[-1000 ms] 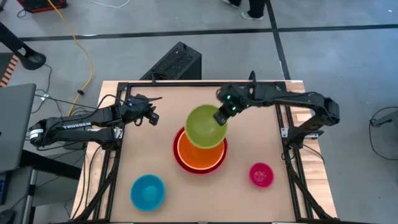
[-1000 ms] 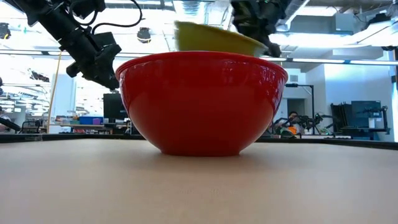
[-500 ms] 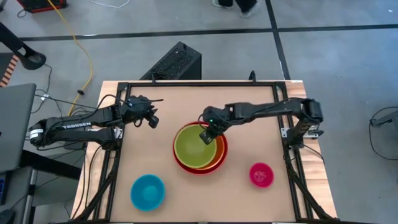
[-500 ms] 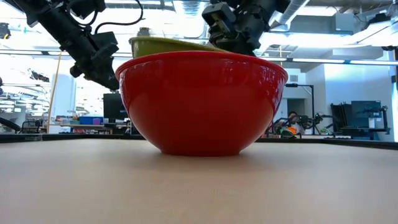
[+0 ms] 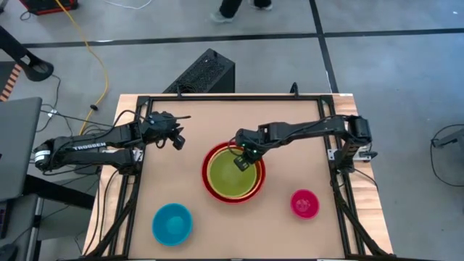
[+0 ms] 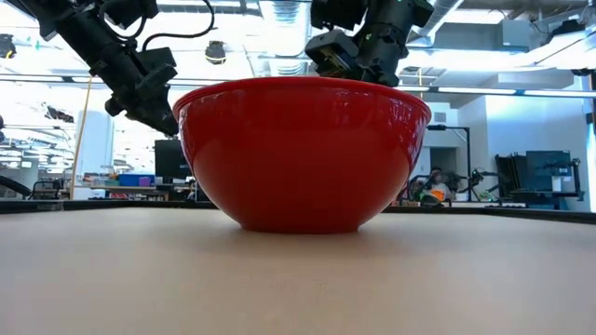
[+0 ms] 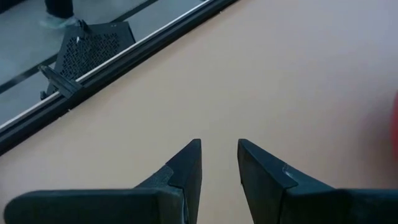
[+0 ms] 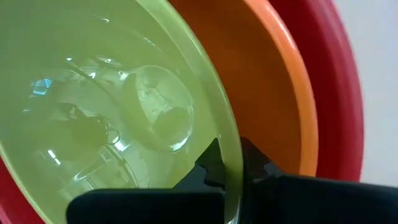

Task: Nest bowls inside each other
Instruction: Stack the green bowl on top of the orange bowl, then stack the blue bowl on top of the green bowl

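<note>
Green bowl: the round glossy green plastic bowl (image 5: 232,174) sat down inside the orange one, its rim pinched between the jaws of the right gripper (image 5: 242,161).
Orange bowl: the round glossy orange plastic bowl (image 8: 273,99) lay just outside the jaws, a thin ring around the green one.
Red bowl: the largest round glossy red plastic bowl (image 6: 300,154) held both, directly under the right gripper.
Right jaws: pressed onto the green rim, one finger inside the bowl and one outside.
Handling: judged light, stiff and slippery; the thin rim looked the best hold, as the curved wall offered no flat face.
Blue bowl: the round glossy blue plastic bowl (image 5: 172,222) stood well apart from both sets of jaws, not yet nested.
Pink bowl: the smallest round glossy pink plastic bowl (image 5: 304,203) stood near the right arm, apart from the stack.
Left gripper: the left gripper (image 7: 219,163) hung over bare brown tabletop (image 7: 261,74), its jaws slightly spread with nothing between them.
</note>
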{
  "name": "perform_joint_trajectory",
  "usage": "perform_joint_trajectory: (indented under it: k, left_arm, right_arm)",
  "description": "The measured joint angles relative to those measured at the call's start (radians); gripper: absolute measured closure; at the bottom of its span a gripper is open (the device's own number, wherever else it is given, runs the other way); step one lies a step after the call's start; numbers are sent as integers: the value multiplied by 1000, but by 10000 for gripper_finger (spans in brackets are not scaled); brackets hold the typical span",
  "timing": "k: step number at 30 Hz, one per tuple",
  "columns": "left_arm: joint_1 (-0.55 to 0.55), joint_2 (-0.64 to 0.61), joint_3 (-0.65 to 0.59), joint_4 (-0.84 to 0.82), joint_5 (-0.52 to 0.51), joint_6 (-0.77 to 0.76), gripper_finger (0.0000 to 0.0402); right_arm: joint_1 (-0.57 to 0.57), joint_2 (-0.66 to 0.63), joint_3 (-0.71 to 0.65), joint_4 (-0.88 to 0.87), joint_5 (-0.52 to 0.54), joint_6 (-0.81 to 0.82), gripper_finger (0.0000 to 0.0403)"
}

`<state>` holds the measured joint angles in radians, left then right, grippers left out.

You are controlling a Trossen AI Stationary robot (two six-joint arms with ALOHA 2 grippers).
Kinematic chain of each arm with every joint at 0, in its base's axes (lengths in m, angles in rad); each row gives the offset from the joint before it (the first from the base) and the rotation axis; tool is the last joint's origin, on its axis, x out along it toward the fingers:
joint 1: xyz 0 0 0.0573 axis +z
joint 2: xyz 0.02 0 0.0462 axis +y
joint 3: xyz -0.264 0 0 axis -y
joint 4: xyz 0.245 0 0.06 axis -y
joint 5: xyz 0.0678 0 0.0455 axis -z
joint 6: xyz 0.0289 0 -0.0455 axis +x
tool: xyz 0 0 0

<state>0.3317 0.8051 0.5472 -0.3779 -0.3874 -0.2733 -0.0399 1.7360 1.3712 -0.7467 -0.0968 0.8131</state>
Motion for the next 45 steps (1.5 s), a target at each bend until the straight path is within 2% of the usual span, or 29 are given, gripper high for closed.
perform_joint_trajectory:
  k: [10,27,32,37,45]
  left_arm:
    - [0,0,0,1,8,-9,308]
    - [0,0,0,2,8,-11,308]
    - [0,0,0,2,7,-11,308]
    - [0,0,0,2,7,-11,308]
    - [0,0,0,2,16,-12,308]
  right_arm:
    - [-8,4,0,-10,-8,-6,386]
    - [-22,4,0,-8,15,52,285]
    - [-46,3,3,-12,-54,41,250]
    - [-66,3,57,-36,-92,-16,231]
    - [-74,2,213,-147,-94,-103,234]
